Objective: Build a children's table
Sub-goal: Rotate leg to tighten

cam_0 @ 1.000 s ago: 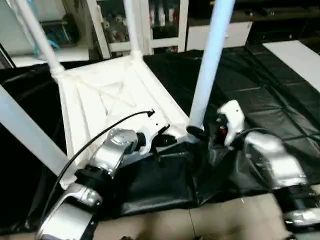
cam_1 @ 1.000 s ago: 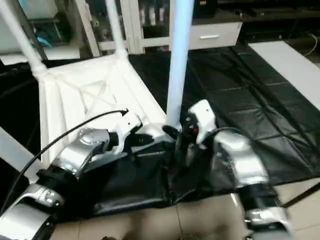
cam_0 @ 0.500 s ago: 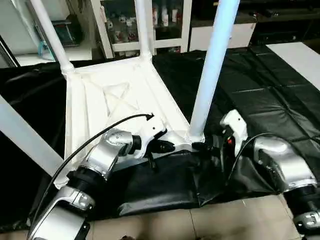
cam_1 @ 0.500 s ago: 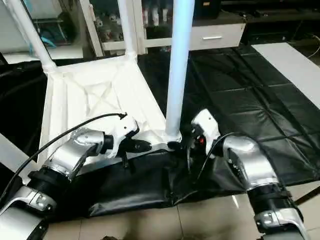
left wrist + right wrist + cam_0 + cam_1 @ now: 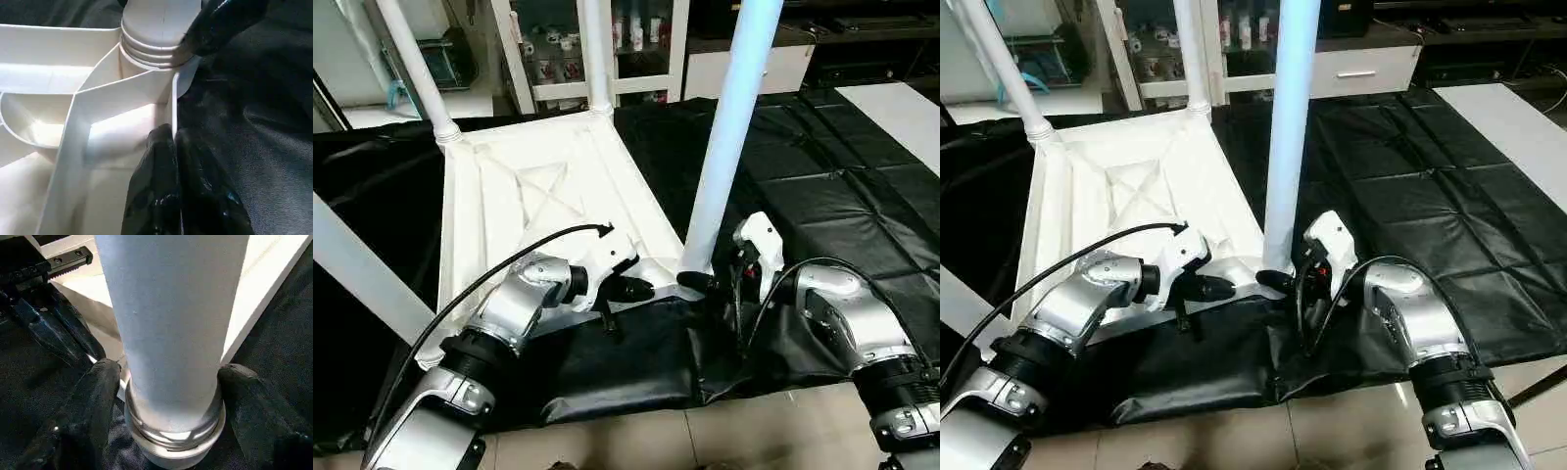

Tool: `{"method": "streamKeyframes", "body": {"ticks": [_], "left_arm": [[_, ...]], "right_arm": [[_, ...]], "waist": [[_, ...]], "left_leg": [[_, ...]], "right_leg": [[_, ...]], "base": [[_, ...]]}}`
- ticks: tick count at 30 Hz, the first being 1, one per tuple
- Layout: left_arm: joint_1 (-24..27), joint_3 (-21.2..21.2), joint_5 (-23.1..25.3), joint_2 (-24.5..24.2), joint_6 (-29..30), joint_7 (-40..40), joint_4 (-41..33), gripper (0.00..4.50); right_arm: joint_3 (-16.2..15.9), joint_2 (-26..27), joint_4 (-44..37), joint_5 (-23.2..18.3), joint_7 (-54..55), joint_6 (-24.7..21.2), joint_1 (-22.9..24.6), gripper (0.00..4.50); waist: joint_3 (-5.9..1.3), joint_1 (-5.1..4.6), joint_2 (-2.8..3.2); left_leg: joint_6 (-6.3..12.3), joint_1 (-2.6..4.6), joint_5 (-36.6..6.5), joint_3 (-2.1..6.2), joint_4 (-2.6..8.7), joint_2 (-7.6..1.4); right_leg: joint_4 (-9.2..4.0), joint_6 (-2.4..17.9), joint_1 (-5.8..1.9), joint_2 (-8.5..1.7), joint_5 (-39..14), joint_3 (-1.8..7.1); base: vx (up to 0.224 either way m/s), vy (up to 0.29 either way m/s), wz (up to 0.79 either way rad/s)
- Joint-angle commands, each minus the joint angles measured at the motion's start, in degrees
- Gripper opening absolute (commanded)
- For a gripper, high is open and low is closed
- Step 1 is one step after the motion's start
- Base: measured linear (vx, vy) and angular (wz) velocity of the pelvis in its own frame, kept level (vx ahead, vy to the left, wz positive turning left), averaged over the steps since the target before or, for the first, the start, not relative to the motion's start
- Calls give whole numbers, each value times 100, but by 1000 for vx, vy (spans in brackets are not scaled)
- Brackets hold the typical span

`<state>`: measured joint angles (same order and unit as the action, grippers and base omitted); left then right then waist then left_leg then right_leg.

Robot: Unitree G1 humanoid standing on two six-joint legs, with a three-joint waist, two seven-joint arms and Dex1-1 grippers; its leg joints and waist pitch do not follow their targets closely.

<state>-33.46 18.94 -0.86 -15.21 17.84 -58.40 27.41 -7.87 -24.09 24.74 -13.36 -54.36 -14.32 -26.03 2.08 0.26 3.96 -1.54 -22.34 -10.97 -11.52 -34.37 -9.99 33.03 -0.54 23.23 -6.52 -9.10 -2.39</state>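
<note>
A: The tabletop (image 5: 543, 191) is white, with an X of raised ribs on its upturned underside.

B: Its legs (image 5: 729, 127) are white too, the near right one tinted bluish. The table (image 5: 832, 166) wears a creased black cover.

A: Silver forearms, and black fingers (image 5: 161, 196) on each end effector.

B: The floor (image 5: 744, 441) is beige tile.

The left tool (image 5: 177, 147) pinches the thin edge wall of the white tabletop (image 5: 58, 127), its two black fingers (image 5: 151, 191) pressed together on either side. Just beyond it, a leg (image 5: 159, 24) sits in the corner socket, the right tool's black finger (image 5: 222, 22) touching its ringed base.
</note>
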Motion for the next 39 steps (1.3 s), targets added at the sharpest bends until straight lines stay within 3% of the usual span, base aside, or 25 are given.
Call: {"method": "streamKeyframes", "body": {"ticks": [1, 7, 16, 20, 24, 28, 31, 32, 34, 39], "left_arm": [[135, 203, 38, -15, 133, -154, -27, 0], [140, 209, 48, -22, 146, -169, -36, 0], [172, 221, 47, -16, 203, -170, -87, 0], [126, 77, 50, 152, 162, 171, 90, 0], [-98, -137, 76, 540, 139, 829, 545, 0], [-293, -264, 130, 826, 140, 1370, 880, 0], [-489, -364, 219, 1068, 117, 1926, 1204, 0], [-546, -394, 242, 1130, 107, 2085, 1291, 0], [-671, -467, 322, 1253, 53, 2406, 1500, 0], [-792, -565, 352, 1359, -124, 2721, 1700, 0]], "right_arm": [[23, 46, 51, 20, -60, 74, -58, 299], [-15, 55, 124, 56, -120, 106, -59, 253], [-115, 108, 242, 136, -195, 175, -97, 243], [-57, 359, 501, 373, 521, 309, -72, 241], [275, 1061, 1026, 514, 2081, 395, -27, 240], [523, 1521, 1375, 574, 3181, 403, -145, 240], [708, 1924, 1736, 620, 4105, 465, -393, 239], [751, 2042, 1834, 637, 4385, 498, -490, 239], [889, 2316, 2082, 661, 5005, 604, -717, 239], [801, 2767, 2343, 818, 5548, 895, -1043, 238]], "waist": [[-376, -4, -102], [-377, -5, -103], [-380, -3, -114], [-357, -22, -130], [-317, -170, -137], [-299, -289, -98], [-292, -415, -109], [-290, -431, -51], [-307, -524, -79], [-332, -569, -77]], "left_leg": [[562, 118, -1045, 101, 403, -256], [573, 123, -1045, 96, 396, -251], [600, 124, -999, 96, 390, -255], [542, 117, -1141, 97, 408, -251], [116, 135, -1946, 151, 483, -231], [-81, 165, -2512, 184, 513, -215], [-146, 167, -2764, 201, 510, -189], [-167, 174, -2823, 221, 519, -191], [-131, 137, -2851, 231, 522, -181], [-58, 122, -2792, 221, 519, -185]], "right_leg": [[-296, 1556, -258, -141, -938, 87], [-298, 1557, -257, -133, -935, 87], [-285, 1593, -260, -134, -896, 84], [-314, 1537, -250, -136, -1163, 87], [-413, 1178, -208, -133, -2241, 67], [-481, 978, -132, -119, -2596, 60], [-519, 901, -96, -122, -2813, 42], [-524, 876, -98, -128, -2862, 33], [-545, 864, -123, -129, -2754, 10], [-520, 987, -117, -135, -2426, 15]], "base": [[0, 0, 0], [0, 0, 0], [0, 0, 0], [0, 0, 0], [0, 0, 0], [0, 0, 0], [0, 0, 0], [0, 0, 0], [0, 0, 0], [0, 0, 0]]}}
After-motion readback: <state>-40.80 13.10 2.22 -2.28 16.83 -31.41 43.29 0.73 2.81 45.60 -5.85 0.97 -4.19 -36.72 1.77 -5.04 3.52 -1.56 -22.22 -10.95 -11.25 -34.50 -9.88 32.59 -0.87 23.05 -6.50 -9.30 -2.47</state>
